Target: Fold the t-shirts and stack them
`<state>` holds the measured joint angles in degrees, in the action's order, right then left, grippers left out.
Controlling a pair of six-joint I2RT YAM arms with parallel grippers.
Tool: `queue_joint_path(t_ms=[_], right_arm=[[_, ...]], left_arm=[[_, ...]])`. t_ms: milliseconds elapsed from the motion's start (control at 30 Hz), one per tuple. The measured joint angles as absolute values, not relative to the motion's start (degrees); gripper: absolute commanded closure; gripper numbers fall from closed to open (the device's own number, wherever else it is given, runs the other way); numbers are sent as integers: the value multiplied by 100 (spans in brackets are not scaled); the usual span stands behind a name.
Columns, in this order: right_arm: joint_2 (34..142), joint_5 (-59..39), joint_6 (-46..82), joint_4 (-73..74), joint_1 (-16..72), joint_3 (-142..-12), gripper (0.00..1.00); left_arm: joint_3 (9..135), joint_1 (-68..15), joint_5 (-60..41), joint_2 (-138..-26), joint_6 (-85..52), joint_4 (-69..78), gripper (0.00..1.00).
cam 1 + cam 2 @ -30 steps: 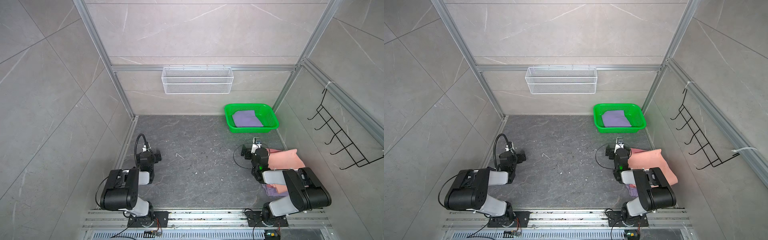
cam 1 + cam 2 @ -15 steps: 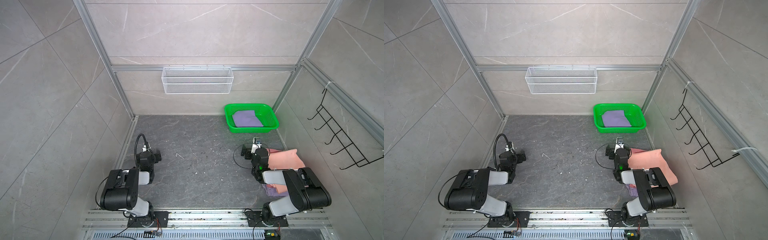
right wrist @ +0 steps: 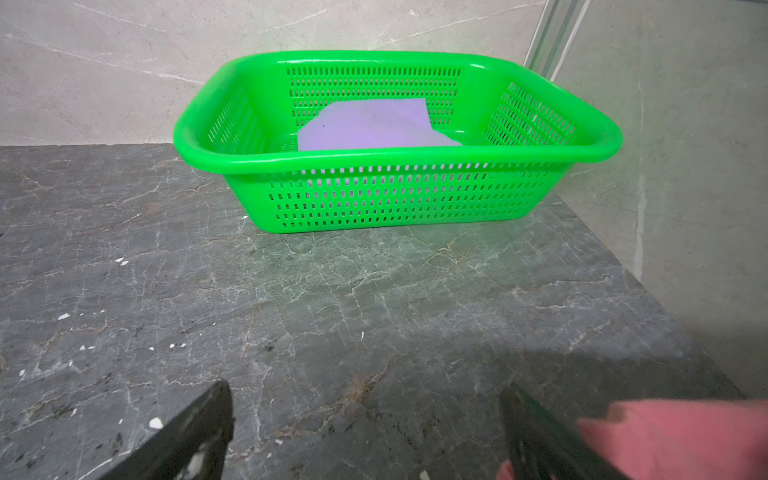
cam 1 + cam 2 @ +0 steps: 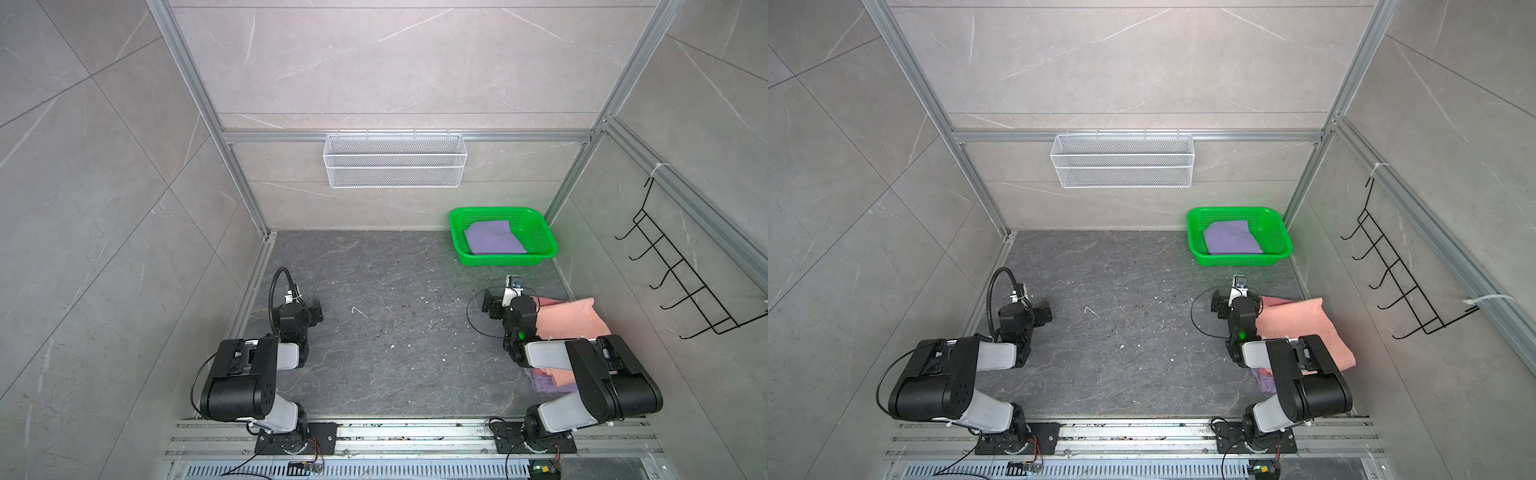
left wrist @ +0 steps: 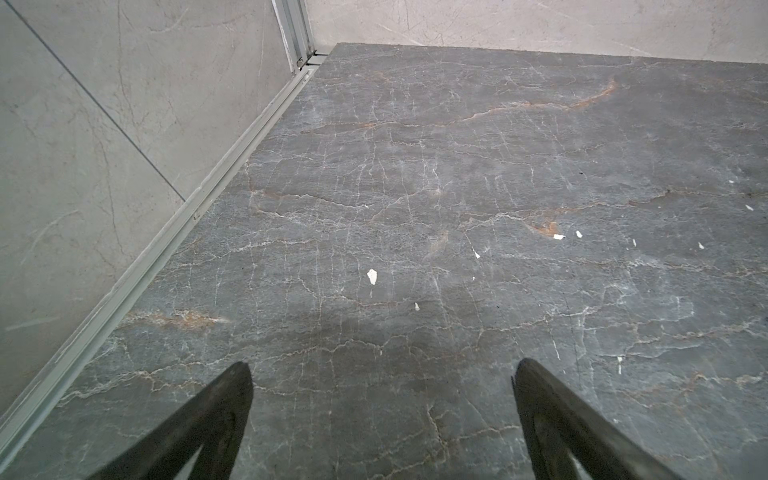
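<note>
At back right corner: green basket (image 4: 505, 261) holds a folded lavender t-shirt (image 4: 492, 239). Against the right wall a salmon t-shirt (image 4: 571, 318) lies over a purple t-shirt (image 4: 544, 384), both partly hidden under the right arm. Fingers spread wide and empty on right gripper (image 3: 366, 385) and left gripper (image 5: 382, 365), over bare tabletop (image 4: 395, 332). Centre unobstructed.

- Pale grey marble-tiled walls (image 4: 374, 62) on three sides, edged with aluminium rails (image 4: 407, 136).
- Dark grey veined stone floor (image 4: 395, 332), flecked white.
- White wire shelf (image 4: 395, 162) on far wall; black hook rack (image 4: 681, 270) on right.
</note>
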<state>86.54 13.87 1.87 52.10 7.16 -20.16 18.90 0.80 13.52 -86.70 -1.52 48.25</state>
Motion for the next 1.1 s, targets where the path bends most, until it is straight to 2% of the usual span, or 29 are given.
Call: queue_joint_path(t_ms=[600, 700, 867, 1000, 1100], right_arm=[[8646, 1363, 176, 5192, 716, -2016, 0], [8333, 1299, 123, 4595, 735, -2086, 0], [7015, 998, 196, 2995, 921, -2655, 0], [6082, 578, 698, 1538, 1363, -3538, 0], [5605, 193, 1219, 690, 1763, -3907, 0]], left_arm=[[1890, 80, 1352, -8670, -152, 4825, 0], [1890, 78, 1363, -8584, -152, 4724, 0], [2357, -8, 1313, -7225, -478, 2871, 0], [3133, -174, 854, -5675, -1439, 1474, 0], [3363, -499, 416, -4941, -2169, 913, 0]])
